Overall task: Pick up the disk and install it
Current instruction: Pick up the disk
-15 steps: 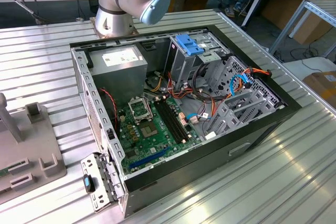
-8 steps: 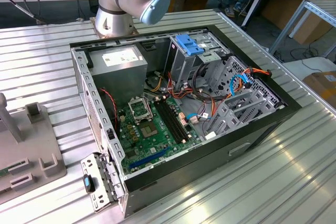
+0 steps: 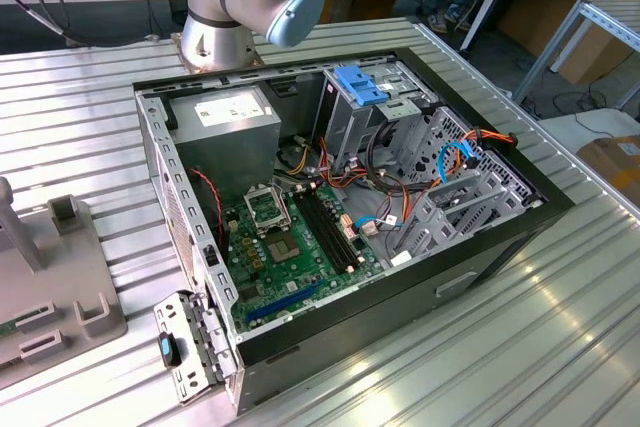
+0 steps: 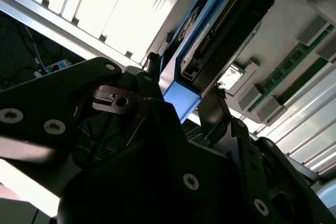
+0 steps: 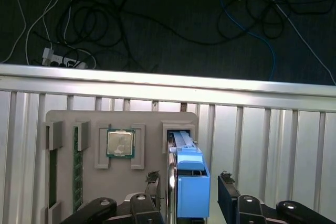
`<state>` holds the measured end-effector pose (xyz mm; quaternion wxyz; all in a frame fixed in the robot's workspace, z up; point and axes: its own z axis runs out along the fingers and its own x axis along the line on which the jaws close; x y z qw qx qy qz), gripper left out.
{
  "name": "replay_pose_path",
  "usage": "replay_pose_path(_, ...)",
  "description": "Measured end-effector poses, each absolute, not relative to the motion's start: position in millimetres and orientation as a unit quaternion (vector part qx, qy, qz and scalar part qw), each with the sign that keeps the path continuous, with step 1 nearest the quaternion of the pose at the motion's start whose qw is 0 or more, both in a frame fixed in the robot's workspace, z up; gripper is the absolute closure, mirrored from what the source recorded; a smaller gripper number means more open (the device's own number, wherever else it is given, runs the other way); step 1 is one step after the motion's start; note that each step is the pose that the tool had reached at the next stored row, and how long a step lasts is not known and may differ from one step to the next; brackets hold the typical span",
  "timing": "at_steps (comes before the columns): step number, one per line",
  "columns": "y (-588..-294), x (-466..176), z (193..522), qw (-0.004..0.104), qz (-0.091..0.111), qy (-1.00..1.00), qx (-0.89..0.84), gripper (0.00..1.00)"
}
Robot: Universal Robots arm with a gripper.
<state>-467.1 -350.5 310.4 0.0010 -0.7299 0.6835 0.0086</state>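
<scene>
The disk (image 5: 188, 184) stands on edge in a slot of the grey fixture tray (image 5: 152, 120), with its bright blue rail facing the camera. In the second wrist view the disk (image 4: 210, 35) shows its dark connector edge between the blue rails. My gripper (image 5: 189, 181) straddles it, open, with one black finger (image 5: 153, 181) on each side and a small gap to the disk on both sides. The gripper (image 4: 184, 85) sits around the blue end of the disk.
The tray also holds a processor chip (image 5: 119, 142) and memory sticks (image 5: 77, 166). The open computer case (image 3: 340, 197) lies on the ribbed metal table, with a blue bracket (image 3: 365, 82) on its drive cage and a grey power supply (image 3: 225, 112). Cables lie beyond the table edge (image 5: 168, 82).
</scene>
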Motion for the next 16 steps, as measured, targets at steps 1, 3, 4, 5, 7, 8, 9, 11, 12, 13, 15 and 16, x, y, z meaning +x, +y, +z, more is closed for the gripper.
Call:
replay_pose_path(1,-350.5,-467.1,310.4,0.001,0.009,0.684,-0.730,0.44)
replay_pose_path(3,-350.4,-469.4,310.5,0.001,0.009,0.684,-0.730,0.44)
replay_pose_path(4,-350.4,-470.4,310.4,0.001,0.009,0.684,-0.730,0.44)
replay_pose_path(5,-350.5,-470.8,310.4,0.001,0.009,0.684,-0.730,0.44)
replay_pose_path(7,-351.0,-471.0,310.0,0.001,0.009,0.684,-0.730,0.44)
replay_pose_path(8,-351.5,-471.0,310.0,0.001,0.009,0.684,-0.730,0.44)
replay_pose_path(9,-351.5,-471.0,310.0,0.001,0.009,0.684,-0.730,0.44)
replay_pose_path(11,-351.6,-470.9,310.0,0.001,0.009,0.684,-0.730,0.44)
replay_pose_path(12,-351.6,-470.9,310.0,0.001,0.009,0.684,-0.730,0.44)
replay_pose_path(13,-351.7,-470.9,310.0,0.001,0.009,0.684,-0.730,0.44)
replay_pose_path(15,-351.8,-470.9,310.0,0.001,0.009,0.684,-0.730,0.46)
replay_pose_path(16,-351.8,-470.9,310.0,0.001,0.009,0.684,-0.730,0.53)
